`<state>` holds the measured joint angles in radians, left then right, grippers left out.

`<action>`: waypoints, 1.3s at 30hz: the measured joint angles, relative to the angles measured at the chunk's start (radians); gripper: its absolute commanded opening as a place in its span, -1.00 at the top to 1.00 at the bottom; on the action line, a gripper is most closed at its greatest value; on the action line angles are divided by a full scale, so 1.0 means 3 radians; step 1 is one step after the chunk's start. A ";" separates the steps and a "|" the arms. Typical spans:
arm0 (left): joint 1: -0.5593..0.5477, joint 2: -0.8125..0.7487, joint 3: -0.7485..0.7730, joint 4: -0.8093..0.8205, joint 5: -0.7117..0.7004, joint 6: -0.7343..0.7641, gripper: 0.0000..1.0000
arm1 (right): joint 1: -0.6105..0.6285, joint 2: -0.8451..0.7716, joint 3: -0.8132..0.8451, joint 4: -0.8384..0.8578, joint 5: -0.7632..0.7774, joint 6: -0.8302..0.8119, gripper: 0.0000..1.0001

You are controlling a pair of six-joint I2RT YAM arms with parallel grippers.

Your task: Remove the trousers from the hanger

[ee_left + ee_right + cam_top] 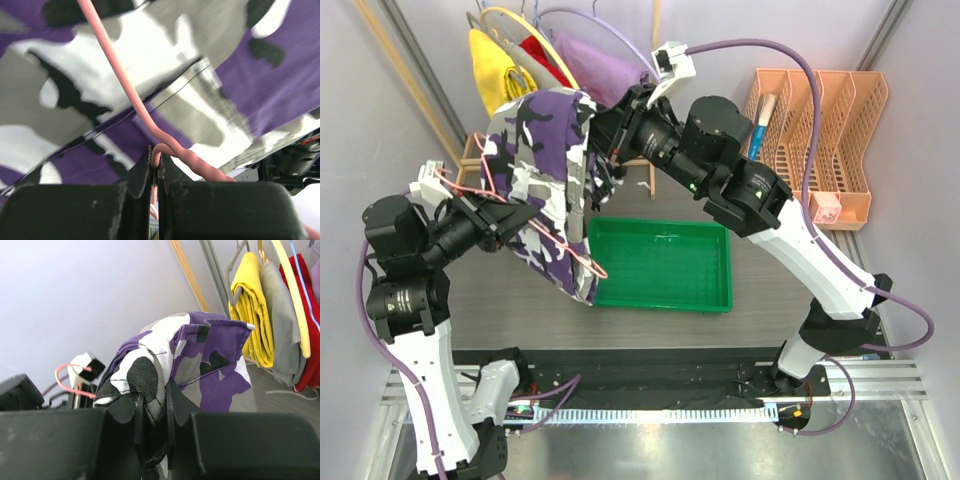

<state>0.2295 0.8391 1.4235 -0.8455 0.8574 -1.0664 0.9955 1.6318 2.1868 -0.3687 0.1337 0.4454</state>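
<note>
The camouflage trousers (545,170), purple, white, grey and black, hang in the air over the table's left half, draped on the pink hanger (575,250). My left gripper (500,222) is shut on the hanger's wire; the left wrist view shows the pink wire (131,95) pinched between its jaws with the trousers (240,75) right behind it. My right gripper (605,150) is shut on a bunched fold of the trousers (200,355) at their upper right edge. The hanger's hook (65,380) shows at the left of the right wrist view.
A green tray (665,265) lies on the table under the right side of the trousers. Yellow, red and lavender garments (510,60) hang on a rack at the back left. An orange file rack (820,130) stands at the back right.
</note>
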 measured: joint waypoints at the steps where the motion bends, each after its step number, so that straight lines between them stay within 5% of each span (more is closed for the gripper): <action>1: 0.0000 -0.0023 -0.0037 0.0003 -0.0001 0.0005 0.99 | -0.0003 0.0036 0.0064 0.0000 0.0017 0.0009 0.98; 13: 0.0000 -0.0207 -0.0441 -0.0080 -0.0001 0.0064 1.00 | -0.0020 0.0451 0.0928 0.0075 0.0182 0.0122 0.98; 25: 0.0000 -0.0245 -0.0501 -0.0589 -0.0186 0.0365 1.00 | -0.0046 0.0242 0.0865 0.0384 0.0579 -0.0341 0.98; 39: 0.0000 -0.0006 0.0006 -0.1153 -0.0778 0.0847 1.00 | -0.0065 -0.1788 -0.1556 0.0164 0.1506 -0.0866 0.98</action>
<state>0.2295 0.8371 1.4254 -1.1915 0.6239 -0.8124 0.9760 1.0954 1.7199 -0.3195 0.5854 0.1856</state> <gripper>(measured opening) 0.025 0.191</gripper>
